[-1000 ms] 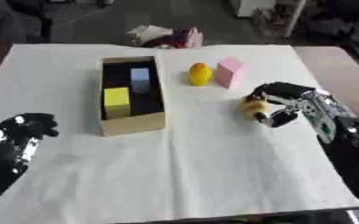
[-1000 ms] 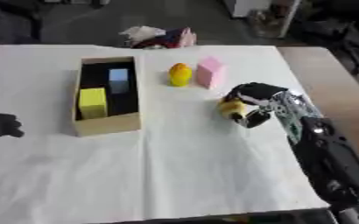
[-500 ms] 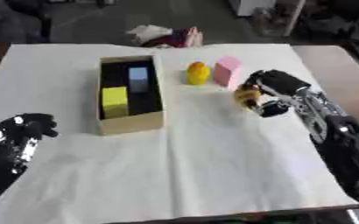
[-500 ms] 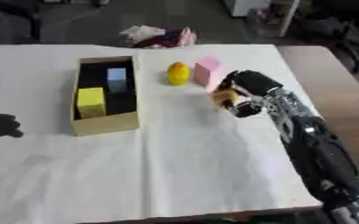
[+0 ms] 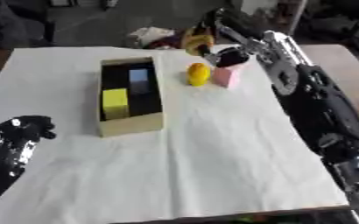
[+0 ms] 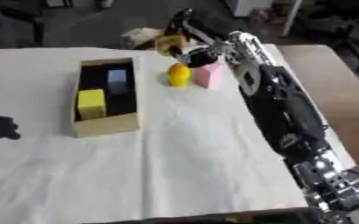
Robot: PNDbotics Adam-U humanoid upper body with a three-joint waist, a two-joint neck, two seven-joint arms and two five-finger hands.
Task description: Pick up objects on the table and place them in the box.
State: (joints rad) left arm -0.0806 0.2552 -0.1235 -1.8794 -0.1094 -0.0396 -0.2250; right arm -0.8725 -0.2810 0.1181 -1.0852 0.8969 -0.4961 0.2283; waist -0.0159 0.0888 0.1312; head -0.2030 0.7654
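My right hand (image 5: 230, 56) is raised over the far side of the table, just beyond the pink block (image 5: 227, 77), and is shut on a small orange-yellow object (image 5: 198, 43). A yellow rounded object (image 5: 198, 74) stands beside the pink block on the white cloth. To their left lies the open cardboard box (image 5: 129, 124), with a yellow block (image 5: 115, 103) and a pale blue block (image 5: 139, 79) inside it. My left hand (image 5: 20, 133) rests at the lower left with relaxed fingers and holds nothing.
A heap of crumpled cloth (image 5: 155, 36) lies past the table's far edge. The white cloth (image 5: 213, 153) covers the table; bare wood (image 5: 343, 59) shows at the right. My right arm (image 5: 320, 113) stretches along the right side.
My right hand has lifted the orange-yellow object from the cloth on the right and carried it leftward and away from me, above the pink block. The left hand has stayed put.
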